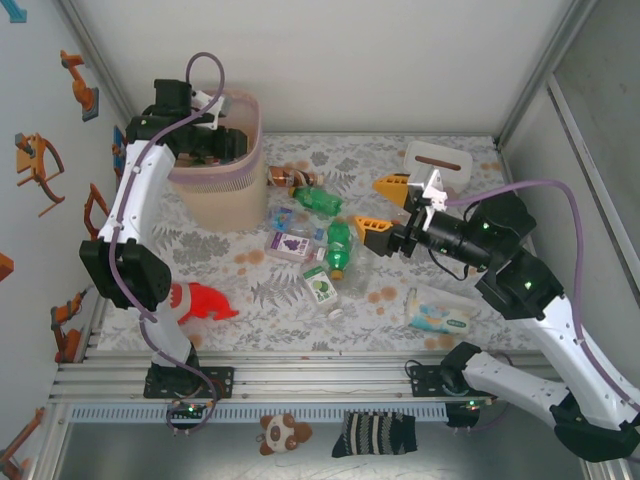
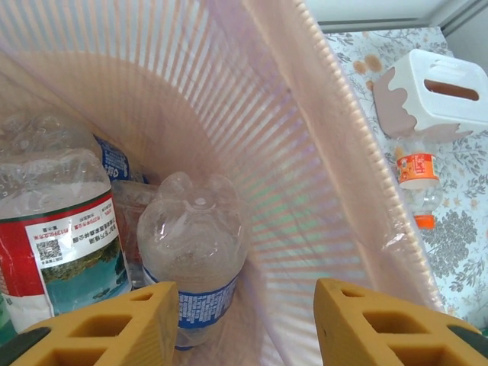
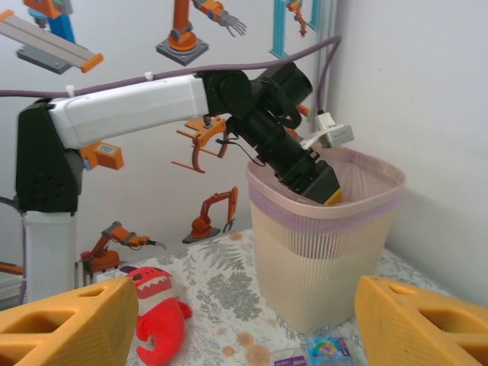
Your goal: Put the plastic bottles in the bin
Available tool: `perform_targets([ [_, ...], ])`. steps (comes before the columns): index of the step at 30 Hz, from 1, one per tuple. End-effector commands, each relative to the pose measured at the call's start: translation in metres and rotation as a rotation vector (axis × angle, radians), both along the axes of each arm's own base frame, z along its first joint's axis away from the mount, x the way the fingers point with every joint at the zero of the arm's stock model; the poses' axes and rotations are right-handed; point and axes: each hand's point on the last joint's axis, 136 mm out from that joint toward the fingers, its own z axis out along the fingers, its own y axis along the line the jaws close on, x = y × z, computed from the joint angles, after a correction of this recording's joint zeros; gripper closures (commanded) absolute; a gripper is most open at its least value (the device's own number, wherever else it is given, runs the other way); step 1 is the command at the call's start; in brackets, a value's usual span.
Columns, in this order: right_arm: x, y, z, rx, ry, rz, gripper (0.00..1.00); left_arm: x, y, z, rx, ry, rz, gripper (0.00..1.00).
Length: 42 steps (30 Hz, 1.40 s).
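Your left end effector (image 2: 245,305) is down inside the bin (image 2: 305,152). From above, its tips are hidden by the wrist and the bin's rim. Its own camera shows the jaws parted to a moderate gap with nothing between them.

Below it a clear bottle (image 2: 194,244) with a blue label lies crumpled against the ribbed pink wall. Beside that is a red-labelled bottle (image 2: 57,236), cut off at the left edge. Something blue-labelled sits behind them, possibly a third bottle, but it is mostly covered.

The bin stands at the far left of the surface (image 1: 280,300). More bottles lie scattered mid-surface to its right: a far green bottle (image 1: 318,200), a near green bottle (image 1: 338,248), and clear ones around them that are hard to separate.

Your right end effector (image 1: 385,207) hangs just right of that scatter, jaws wide and empty. In its own camera the tips are cut off at the bottom edge.
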Motion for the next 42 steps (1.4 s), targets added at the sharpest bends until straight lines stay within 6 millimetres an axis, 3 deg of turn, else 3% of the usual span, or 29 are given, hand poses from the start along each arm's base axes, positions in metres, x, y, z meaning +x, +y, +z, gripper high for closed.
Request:
perform_targets([
  [1, 0.021, -0.01, -0.005, -0.024, 0.027, -0.138, 0.26, -0.005, -0.008, 0.02, -0.017, -0.066, -0.025, 0.51],
  [5, 0.052, -0.021, -0.023, -0.09, 0.115, -0.304, 0.26, -0.011, -0.008, 0.039, -0.033, -0.129, -0.012, 0.5],
  [12, 0.104, -0.037, -0.074, -0.253, 0.259, -0.572, 0.26, -0.027, 0.001, 0.074, -0.052, -0.256, 0.025, 0.48],
  [21, 0.163, -0.057, -0.148, -0.319, 0.538, -0.736, 0.3, -0.063, 0.004, 0.106, -0.12, -0.364, 0.034, 0.47],
  [31, 0.228, -0.108, -0.229, -0.305, 0.853, -0.915, 0.32, -0.101, -0.003, 0.12, -0.24, -0.407, 0.004, 0.47],
  [38, 0.267, -0.132, -0.29, -0.316, 1.019, -0.962, 0.24, -0.116, -0.009, 0.114, -0.27, -0.393, -0.015, 0.46],
  [42, 0.284, -0.141, -0.315, -0.311, 1.084, -0.975, 0.2, -0.121, -0.012, 0.11, -0.276, -0.386, -0.024, 0.46],
])
